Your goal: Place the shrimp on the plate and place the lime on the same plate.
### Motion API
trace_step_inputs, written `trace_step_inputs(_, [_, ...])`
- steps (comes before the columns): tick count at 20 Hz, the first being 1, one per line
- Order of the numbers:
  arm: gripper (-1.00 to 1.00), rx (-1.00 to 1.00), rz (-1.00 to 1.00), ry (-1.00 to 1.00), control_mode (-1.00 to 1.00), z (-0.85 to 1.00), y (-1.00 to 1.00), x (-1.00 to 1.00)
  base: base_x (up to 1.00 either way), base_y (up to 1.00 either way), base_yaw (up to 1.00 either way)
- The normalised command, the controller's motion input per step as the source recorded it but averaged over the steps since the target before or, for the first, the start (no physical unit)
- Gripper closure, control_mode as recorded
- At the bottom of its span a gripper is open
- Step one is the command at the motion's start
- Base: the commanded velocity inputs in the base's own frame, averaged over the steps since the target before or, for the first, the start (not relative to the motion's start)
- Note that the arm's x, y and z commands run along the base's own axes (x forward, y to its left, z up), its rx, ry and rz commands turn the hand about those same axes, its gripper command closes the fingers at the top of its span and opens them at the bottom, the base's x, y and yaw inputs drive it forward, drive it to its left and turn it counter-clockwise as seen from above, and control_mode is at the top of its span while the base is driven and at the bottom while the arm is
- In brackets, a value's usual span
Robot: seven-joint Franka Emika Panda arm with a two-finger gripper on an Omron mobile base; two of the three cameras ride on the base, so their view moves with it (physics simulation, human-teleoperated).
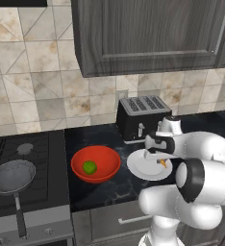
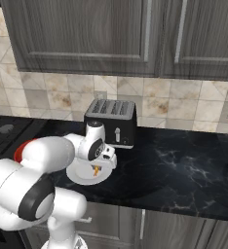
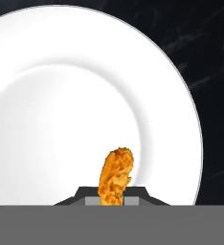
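Observation:
The white plate [image 1: 139,166] [image 2: 82,176] [image 3: 61,110] lies on the black counter in front of the toaster. My gripper [image 1: 161,160] [image 2: 97,166] [image 3: 113,199] hangs just above the plate's right part, shut on the shrimp [image 1: 164,164] [image 2: 96,170] [image 3: 115,175], a small orange curved piece that sticks out from between the dark fingertips. I cannot tell whether the shrimp touches the plate. The lime [image 1: 89,167], a small green ball, rests inside the red bowl [image 1: 106,154] to the left of the plate.
A black toaster [image 1: 142,118] [image 2: 111,121] stands against the tiled wall right behind the plate. A grey pan [image 1: 12,177] sits on the stove [image 1: 32,144] at the left. Dark cabinets hang overhead. Black counter [image 2: 184,170] stretches to the right.

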Motion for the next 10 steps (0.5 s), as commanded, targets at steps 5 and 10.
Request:
trace_step_inputs(5, [1.00,0.00,0.00,0.00,-1.00,-0.05,0.00,0.02,0.00,0.00,0.00])
trace_step_inputs(10, [1.00,0.00,0.00,-0.01,-1.00,-0.04,0.00,0.06,0.00,0.00,0.00])
